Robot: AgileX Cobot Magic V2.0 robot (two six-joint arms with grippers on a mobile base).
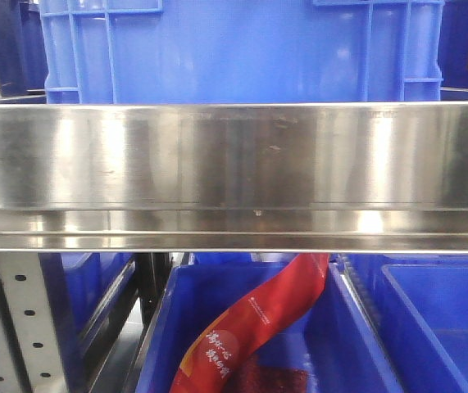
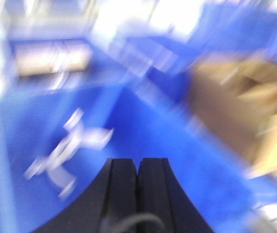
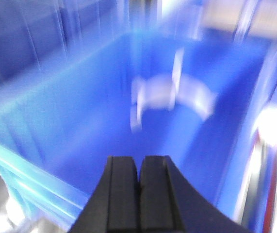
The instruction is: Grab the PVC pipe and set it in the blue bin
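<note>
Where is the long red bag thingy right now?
The red bag shows in the front view, low and near the middle, under the shiny metal shelf. It leans slanted inside a blue bin, its top end rising toward the shelf.

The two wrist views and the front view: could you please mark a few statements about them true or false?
1. The left claw is wide open. False: its jaws are together, holding nothing.
2. The right claw is shut and empty. True.
3. White pipe fittings lie in a blue bin in the right wrist view. True, though blurred.
4. The red banner in the front view lies on the steel shelf. False: it hangs below the shelf into a lower blue bin.
</note>
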